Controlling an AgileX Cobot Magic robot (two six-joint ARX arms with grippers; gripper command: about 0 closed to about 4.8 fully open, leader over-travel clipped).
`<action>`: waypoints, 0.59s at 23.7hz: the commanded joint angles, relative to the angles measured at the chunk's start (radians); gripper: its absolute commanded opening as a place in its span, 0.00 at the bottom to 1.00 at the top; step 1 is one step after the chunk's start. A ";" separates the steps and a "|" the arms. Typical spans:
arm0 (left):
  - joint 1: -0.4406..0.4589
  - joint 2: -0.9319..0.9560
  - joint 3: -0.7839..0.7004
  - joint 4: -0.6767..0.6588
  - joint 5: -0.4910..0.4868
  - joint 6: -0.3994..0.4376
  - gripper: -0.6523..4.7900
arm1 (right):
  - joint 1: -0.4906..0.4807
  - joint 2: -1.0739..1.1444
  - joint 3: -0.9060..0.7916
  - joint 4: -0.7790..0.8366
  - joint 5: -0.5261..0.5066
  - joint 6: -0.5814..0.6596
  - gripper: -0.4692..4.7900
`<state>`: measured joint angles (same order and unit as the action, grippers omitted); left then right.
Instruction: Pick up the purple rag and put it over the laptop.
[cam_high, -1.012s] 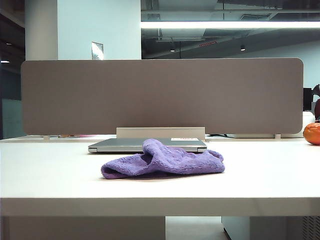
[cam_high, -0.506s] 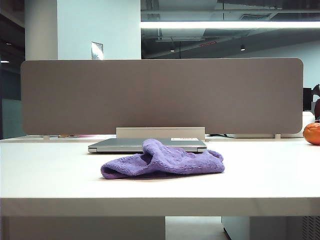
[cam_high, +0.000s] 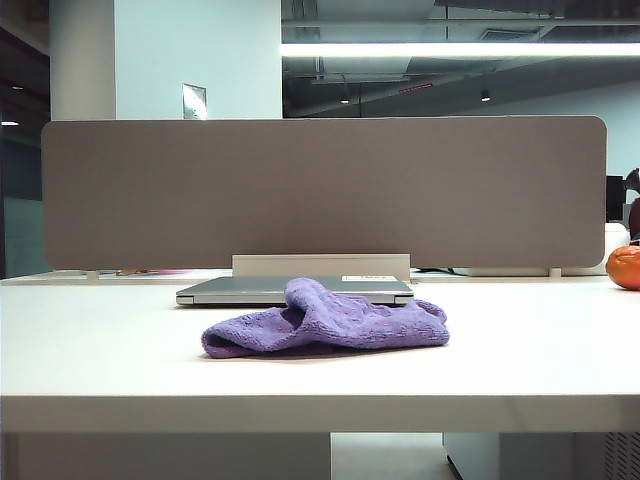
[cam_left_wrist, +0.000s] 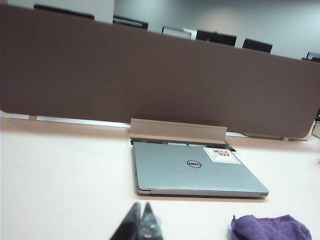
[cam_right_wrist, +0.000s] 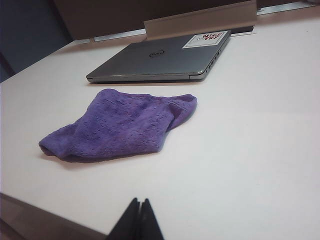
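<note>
The soft, fuzzy lavender-purple microfibre rag (cam_high: 327, 320) lies crumpled on the white worktop (cam_high: 120, 350) just before the closed flat silver-grey laptop (cam_left_wrist: 192, 167), light and limp, best pinched at its raised fold; left gripper (cam_left_wrist: 140, 224) and right gripper (cam_right_wrist: 137, 221) fingers both clenched, empty

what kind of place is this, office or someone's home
Most likely an open-plan office: a white desk backed by a grey divider panel, a closed laptop with a purple rag in front of it, monitors behind the panel, and strip lighting under exposed ceiling ducts.
</note>
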<state>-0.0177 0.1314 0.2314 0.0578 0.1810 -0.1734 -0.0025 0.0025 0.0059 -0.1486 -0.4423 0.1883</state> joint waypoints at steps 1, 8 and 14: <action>-0.002 0.087 0.048 0.031 0.047 0.000 0.11 | 0.001 -0.002 -0.003 0.014 -0.003 0.002 0.13; -0.002 0.336 0.145 0.071 0.134 -0.029 0.11 | 0.001 -0.002 -0.003 0.014 -0.002 0.002 0.13; -0.095 0.511 0.180 0.127 0.148 -0.028 0.11 | 0.001 -0.002 -0.003 0.014 0.000 0.002 0.13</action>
<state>-0.0963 0.6289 0.4042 0.1516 0.3302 -0.2008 -0.0025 0.0025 0.0059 -0.1486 -0.4423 0.1879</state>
